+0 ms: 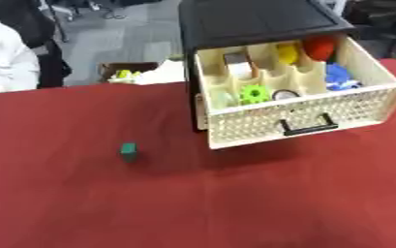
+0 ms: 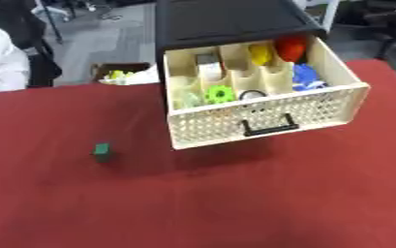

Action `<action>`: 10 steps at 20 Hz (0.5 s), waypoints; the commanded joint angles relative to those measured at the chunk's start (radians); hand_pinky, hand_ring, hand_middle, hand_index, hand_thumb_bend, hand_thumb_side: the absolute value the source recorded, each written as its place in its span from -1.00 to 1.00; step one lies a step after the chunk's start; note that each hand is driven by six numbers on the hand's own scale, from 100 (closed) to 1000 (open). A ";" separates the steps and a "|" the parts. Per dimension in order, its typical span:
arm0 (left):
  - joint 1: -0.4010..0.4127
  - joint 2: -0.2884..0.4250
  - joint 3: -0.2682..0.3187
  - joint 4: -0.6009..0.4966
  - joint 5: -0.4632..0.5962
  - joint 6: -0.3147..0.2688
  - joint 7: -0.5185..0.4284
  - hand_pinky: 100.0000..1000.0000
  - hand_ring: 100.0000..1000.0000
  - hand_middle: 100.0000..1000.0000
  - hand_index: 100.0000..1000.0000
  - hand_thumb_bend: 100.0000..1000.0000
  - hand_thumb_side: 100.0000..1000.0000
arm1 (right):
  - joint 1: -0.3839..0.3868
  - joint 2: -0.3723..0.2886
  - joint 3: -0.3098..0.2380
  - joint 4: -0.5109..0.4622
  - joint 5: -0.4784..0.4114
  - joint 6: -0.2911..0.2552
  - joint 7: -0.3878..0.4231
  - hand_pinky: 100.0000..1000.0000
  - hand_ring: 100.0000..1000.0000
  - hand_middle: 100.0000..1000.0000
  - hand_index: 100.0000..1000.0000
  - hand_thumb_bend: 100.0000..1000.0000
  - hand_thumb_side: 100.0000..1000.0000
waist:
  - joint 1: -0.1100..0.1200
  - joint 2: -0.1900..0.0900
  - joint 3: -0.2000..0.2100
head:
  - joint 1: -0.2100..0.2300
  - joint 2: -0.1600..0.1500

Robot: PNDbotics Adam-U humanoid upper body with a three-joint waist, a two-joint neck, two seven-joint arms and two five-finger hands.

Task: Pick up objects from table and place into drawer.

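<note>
Looking down, you have neither of your hands in either eye view, so their pose and finger state cannot be told. Take the cream drawer (image 1: 302, 116) as your landmark: it stands pulled out of its black cabinet (image 1: 256, 22) on the red table (image 1: 192, 203), black handle (image 1: 309, 126) facing you. Inside it lie a green gear (image 1: 253, 93), a yellow piece (image 1: 287, 53), a red piece (image 1: 319, 47) and a blue piece (image 1: 341, 77). Your small green block (image 1: 129, 151) sits on the table to the drawer's left, well apart from it.

Bare red table (image 1: 235, 208) all round green block (image 1: 129, 151), open drawer (image 1: 302, 118) overhanging table at right
</note>
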State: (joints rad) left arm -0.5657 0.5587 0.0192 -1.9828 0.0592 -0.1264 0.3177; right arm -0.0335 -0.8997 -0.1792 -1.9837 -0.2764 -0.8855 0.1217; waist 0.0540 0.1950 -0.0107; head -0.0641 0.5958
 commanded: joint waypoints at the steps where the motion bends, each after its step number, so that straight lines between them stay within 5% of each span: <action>1: 0.040 -0.034 0.029 -0.017 -0.016 -0.045 0.007 0.06 0.23 0.15 0.70 -1.00 0.59 | 0.003 -0.100 -0.019 -0.016 0.161 -0.020 0.016 0.06 0.26 0.32 0.55 -1.00 0.94 | -0.011 -0.018 0.004 | -0.003 0.011; 6: 0.146 -0.121 0.041 -0.017 -0.027 -0.032 -0.044 0.03 0.20 0.14 0.68 -1.00 0.75 | 0.007 -0.212 0.020 -0.016 0.382 -0.021 0.077 0.01 0.30 0.31 0.55 -1.00 1.00 | -0.030 -0.025 0.010 | -0.013 0.019; 10: 0.190 -0.169 0.042 -0.017 -0.033 0.001 -0.094 0.02 0.19 0.13 0.67 -1.00 0.83 | 0.014 -0.270 0.085 -0.016 0.478 -0.021 0.165 -0.16 0.22 0.24 0.52 -1.00 1.00 | -0.042 -0.027 0.016 | -0.027 0.019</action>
State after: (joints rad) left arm -0.3688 0.3884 0.0477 -1.9828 0.0327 -0.1322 0.2385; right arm -0.0158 -1.1145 -0.1006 -1.9841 0.1692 -0.8977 0.2536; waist 0.0141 0.1846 0.0058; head -0.0850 0.6075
